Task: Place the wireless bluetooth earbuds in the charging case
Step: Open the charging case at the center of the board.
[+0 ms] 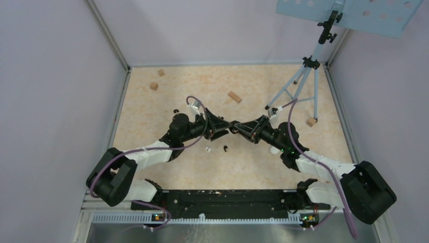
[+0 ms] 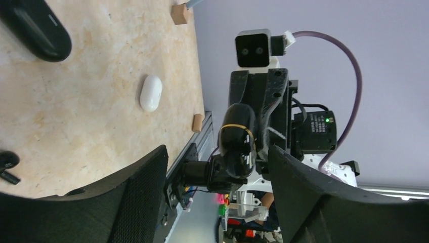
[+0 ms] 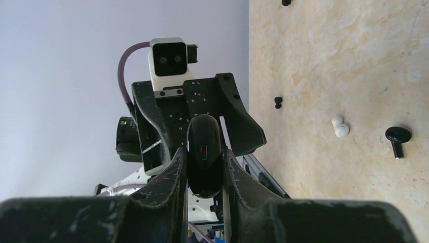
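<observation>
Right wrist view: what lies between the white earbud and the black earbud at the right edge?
Only bare table; the white earbud and black earbud lie apart, nothing between, in the right wrist view.

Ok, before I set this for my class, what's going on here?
The right gripper is clamped on a black charging case, holding it off the table. The left gripper faces it with jaws wide apart, gripping nothing. A white earbud and a black earbud lie loose on the table, not in any case.
</observation>
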`<state>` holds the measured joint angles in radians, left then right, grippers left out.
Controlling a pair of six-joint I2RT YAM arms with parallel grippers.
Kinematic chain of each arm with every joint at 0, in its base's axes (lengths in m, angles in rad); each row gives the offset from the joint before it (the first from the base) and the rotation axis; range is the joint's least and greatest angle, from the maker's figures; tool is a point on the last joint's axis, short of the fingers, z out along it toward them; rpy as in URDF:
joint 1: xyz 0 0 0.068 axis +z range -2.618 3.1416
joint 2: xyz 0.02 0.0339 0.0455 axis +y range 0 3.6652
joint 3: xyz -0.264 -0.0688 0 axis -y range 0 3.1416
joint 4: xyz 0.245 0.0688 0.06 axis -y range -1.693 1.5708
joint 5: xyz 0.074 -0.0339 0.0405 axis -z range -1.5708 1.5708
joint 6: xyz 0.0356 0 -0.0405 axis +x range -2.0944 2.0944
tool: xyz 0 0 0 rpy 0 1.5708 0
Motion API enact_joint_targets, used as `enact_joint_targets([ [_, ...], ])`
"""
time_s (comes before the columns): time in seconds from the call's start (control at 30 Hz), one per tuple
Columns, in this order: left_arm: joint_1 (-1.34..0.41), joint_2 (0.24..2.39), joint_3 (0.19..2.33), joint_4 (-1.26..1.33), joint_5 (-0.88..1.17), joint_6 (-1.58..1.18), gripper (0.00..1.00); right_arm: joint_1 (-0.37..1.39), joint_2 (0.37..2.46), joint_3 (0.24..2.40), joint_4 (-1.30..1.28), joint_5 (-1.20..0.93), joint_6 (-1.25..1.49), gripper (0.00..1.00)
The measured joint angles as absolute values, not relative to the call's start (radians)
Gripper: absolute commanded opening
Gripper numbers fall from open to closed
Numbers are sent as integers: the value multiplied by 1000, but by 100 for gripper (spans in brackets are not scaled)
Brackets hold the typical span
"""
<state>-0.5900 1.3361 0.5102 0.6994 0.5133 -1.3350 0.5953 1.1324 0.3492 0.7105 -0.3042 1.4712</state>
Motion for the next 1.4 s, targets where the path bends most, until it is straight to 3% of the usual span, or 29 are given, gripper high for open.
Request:
enact_joint_targets([
  [0.4,-598,1382,541,772,518,-1372,43,602,1155,350,734,-312,1488,0],
  [0.57,-597,1382,541,780,511,-1388,15,602,1161,349,748,-309,1497,0],
  [0.73,-595,1376,541,799,500,-1404,1,601,1220,318,896,-308,1564,0],
  [1.2,-595,1344,503,859,514,-1387,0,601,1442,242,1345,-343,1782,0],
  [1.23,-595,1339,499,873,519,-1385,0,601,1447,242,1361,-348,1787,5],
  [1.33,-594,1325,492,891,526,-1379,0,601,1463,242,1408,-363,1803,40],
  [1.4,-595,1313,489,893,532,-1369,0,601,1472,242,1436,-373,1817,53],
])
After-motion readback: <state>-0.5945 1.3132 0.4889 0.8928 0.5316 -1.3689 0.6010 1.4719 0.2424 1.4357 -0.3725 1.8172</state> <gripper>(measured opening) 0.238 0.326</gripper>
